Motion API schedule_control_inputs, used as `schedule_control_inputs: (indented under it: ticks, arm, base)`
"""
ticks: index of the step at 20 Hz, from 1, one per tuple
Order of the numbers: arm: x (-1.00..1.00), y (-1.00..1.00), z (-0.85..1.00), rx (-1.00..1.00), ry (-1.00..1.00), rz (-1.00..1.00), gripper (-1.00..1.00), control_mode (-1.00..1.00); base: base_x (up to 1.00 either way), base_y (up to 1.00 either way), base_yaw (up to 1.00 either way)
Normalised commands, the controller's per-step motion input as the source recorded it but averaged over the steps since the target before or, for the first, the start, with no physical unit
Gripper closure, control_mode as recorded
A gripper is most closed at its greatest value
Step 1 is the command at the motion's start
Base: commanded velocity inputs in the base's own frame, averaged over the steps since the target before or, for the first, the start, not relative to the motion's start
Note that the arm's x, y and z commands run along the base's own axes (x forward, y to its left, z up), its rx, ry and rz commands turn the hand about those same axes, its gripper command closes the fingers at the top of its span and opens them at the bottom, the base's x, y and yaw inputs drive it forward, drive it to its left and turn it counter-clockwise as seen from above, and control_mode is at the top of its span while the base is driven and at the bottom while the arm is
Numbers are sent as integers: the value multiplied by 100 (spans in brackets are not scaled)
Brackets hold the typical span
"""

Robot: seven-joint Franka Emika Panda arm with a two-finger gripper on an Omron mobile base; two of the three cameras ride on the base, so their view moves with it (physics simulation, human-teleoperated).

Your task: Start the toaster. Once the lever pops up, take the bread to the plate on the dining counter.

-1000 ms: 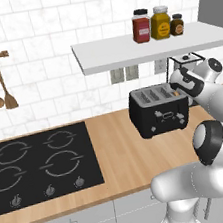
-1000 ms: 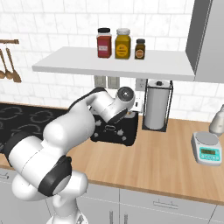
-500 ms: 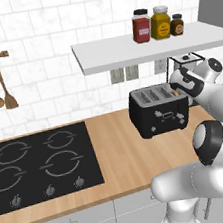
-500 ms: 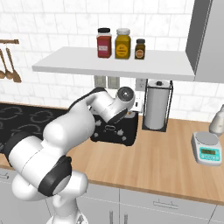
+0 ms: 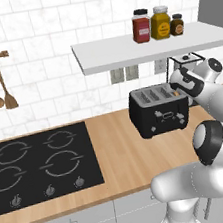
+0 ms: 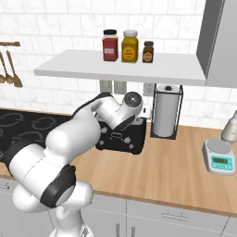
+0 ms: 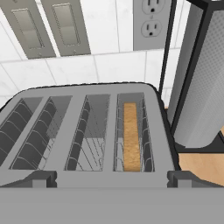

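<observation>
Directly below the wide-open, empty hand (image 7: 112, 179), the black boxy toaster (image 5: 158, 109) stands on the wooden bench (image 5: 117, 155), its silver top showing four slots, with the golden-brown bread (image 7: 131, 136) seated upright in the slot nearest the paper-towel roll (image 7: 201, 83).

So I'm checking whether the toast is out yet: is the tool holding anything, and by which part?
Nothing is held. The tool is open above the toaster, and the bread sits in its slot.
</observation>
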Motion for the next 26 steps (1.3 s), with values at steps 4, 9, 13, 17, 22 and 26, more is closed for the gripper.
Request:
schedule_control_inputs:
  ticks: [4, 9, 13, 17, 22, 26]
  arm:
    - [0, 0, 0, 0, 0, 0, -100, -100]
    - [0, 0, 0, 0, 0, 0, -100, -100]
    - [0, 0, 0, 0, 0, 0, -100, -100]
    - [0, 0, 0, 0, 0, 0, -100, -100]
    - [0, 0, 0, 0, 0, 0, -100, -100]
    - [0, 0, 0, 0, 0, 0, -100, -100]
  base:
    - [0, 0, 0]
    - [0, 0, 0]
    - [0, 0, 0]
    - [0, 0, 0]
    - [0, 0, 0]
    - [0, 0, 0]
